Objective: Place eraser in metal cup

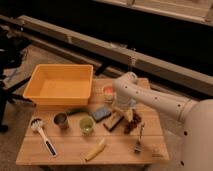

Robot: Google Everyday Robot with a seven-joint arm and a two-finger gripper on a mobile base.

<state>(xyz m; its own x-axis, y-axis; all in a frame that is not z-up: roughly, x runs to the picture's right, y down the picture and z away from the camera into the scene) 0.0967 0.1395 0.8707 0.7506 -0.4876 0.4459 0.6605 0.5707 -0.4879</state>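
The eraser [113,120], a tan-topped block with dark sides, lies on the wooden table [65,152] right of the blue-grey sponge [100,114]. The metal cup [61,120] stands near the table's left middle, next to the light green cup [86,125]. My gripper [120,111] hangs from the white arm [150,99] just above the eraser's far end, well right of the metal cup.
A yellow bin [60,85] fills the table's back left. A white-and-orange cup [108,93] stands behind the gripper. A dish brush [42,135], a pale yellow wedge [95,149], a fork [138,140] and a dark brown item [133,123] lie around.
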